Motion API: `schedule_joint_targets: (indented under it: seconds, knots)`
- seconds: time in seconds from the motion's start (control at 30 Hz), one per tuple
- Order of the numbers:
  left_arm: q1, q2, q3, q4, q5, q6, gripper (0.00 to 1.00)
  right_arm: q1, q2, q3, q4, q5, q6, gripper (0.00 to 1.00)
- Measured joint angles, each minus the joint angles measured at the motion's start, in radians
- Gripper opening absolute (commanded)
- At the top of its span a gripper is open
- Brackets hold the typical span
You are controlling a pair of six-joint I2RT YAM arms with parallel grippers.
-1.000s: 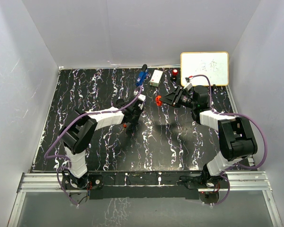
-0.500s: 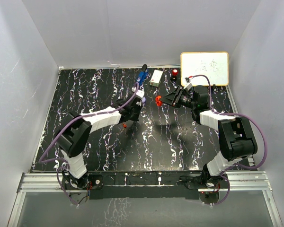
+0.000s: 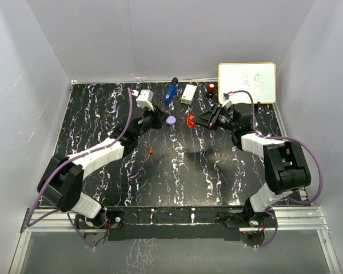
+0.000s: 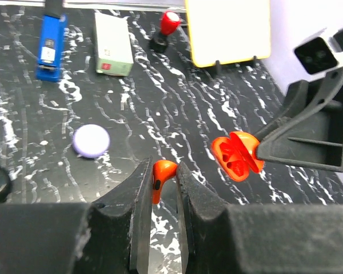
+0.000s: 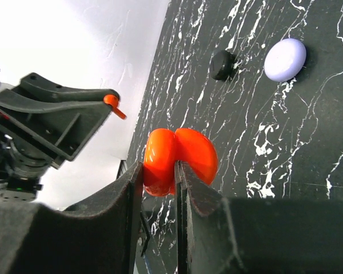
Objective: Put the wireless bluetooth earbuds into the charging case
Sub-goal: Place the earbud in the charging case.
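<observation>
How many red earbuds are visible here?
2. One earbud is pinched in the left gripper; the other lies loose on the table, just left of centre. More may be hidden.

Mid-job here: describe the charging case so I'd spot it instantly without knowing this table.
Find the whiteboard at the far right corner of the table; just in front of it the right gripper reaches toward the middle. Pinched in it is the charging case: an orange clamshell, open, with hollows inside, bigger than the orange earbud in the left gripper.
</observation>
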Motion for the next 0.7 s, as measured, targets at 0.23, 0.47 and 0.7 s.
schedule_joint_targets:
  seconds: [0.23,0.47,0.7]
  knots:
    - [0.000,0.106,-0.051,0.281,0.134,-0.082,0.00,0.000,0.000,0.000,0.042,-0.014,0.084,0.00]
    - [0.000,0.148,-0.063,0.494,0.190,-0.127,0.00,0.000,0.002,-0.001,0.079,-0.009,0.193,0.00]
    - [0.000,0.163,-0.076,0.692,0.213,-0.145,0.00,0.000,0.028,-0.026,0.187,0.013,0.327,0.00]
